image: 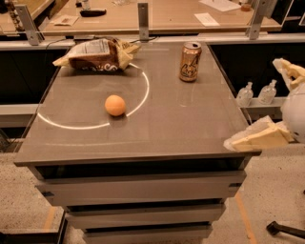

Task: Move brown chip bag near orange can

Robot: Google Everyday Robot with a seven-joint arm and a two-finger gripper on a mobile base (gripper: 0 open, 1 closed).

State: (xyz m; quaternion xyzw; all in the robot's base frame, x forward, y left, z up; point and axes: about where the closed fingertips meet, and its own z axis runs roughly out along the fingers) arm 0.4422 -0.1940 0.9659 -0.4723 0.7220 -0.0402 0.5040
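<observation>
Tool (255,102), jaws apart, beside surface (190,119) right edge, well apart from brown chip bag (95,55): likely light, crinkly, slippery foil; best pinched at a pale end.

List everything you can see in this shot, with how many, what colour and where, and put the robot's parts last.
chip bag: one, brown, back left of the table, over the ring's far edge
can: one, orange, upright at the table's back right
fruit: one, orange, round, left of the table's middle, inside the ring
ring: one, white, marked on the table's left half
table: one, grey, centre, drawers below
bottles: two, clear, low shelf right of the table
counter: one, tan, behind the table, papers on it
end effector: one, cream, open, at the right edge off the table's front right corner, holding nothing
</observation>
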